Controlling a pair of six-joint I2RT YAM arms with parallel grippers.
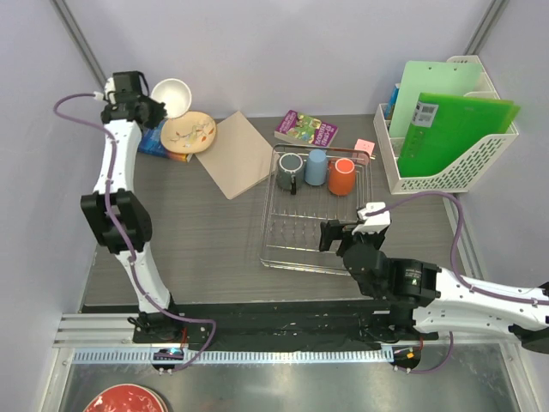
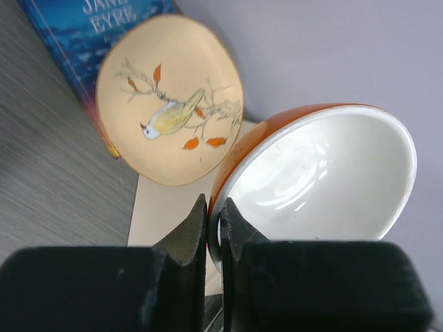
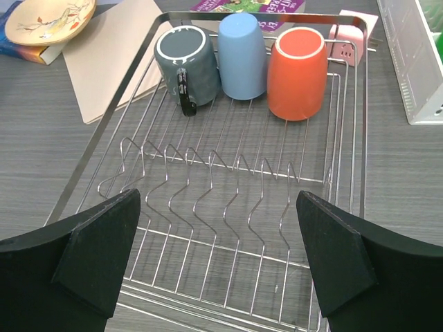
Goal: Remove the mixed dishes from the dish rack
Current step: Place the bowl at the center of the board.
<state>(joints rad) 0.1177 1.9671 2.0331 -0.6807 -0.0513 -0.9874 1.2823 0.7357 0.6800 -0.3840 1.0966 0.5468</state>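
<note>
My left gripper [image 2: 214, 221] is shut on the rim of the small white bowl [image 2: 325, 180], orange outside, held tilted in the air at the table's far left [image 1: 171, 96]. Just below it the cream plate with a bird [image 1: 189, 131] [image 2: 166, 97] rests on a blue book. The chrome dish rack [image 1: 300, 232] [image 3: 228, 200] holds a grey mug [image 1: 290, 171] [image 3: 185, 59], a light-blue cup [image 1: 316, 166] [image 3: 242, 55] and an orange cup [image 1: 341, 176] [image 3: 297, 72], upside down along its far end. My right gripper [image 1: 347, 230] [image 3: 216, 196] hovers open over the rack's near end, holding nothing.
A beige board [image 1: 236, 154] lies left of the rack, with a blue book [image 1: 159, 142] to its left. A purple book [image 1: 305, 128] and a pink note [image 1: 364, 146] lie behind the rack. A white lattice basket [image 1: 446, 176] with green folders stands at right. A red plate [image 1: 124, 399] sits below the table edge.
</note>
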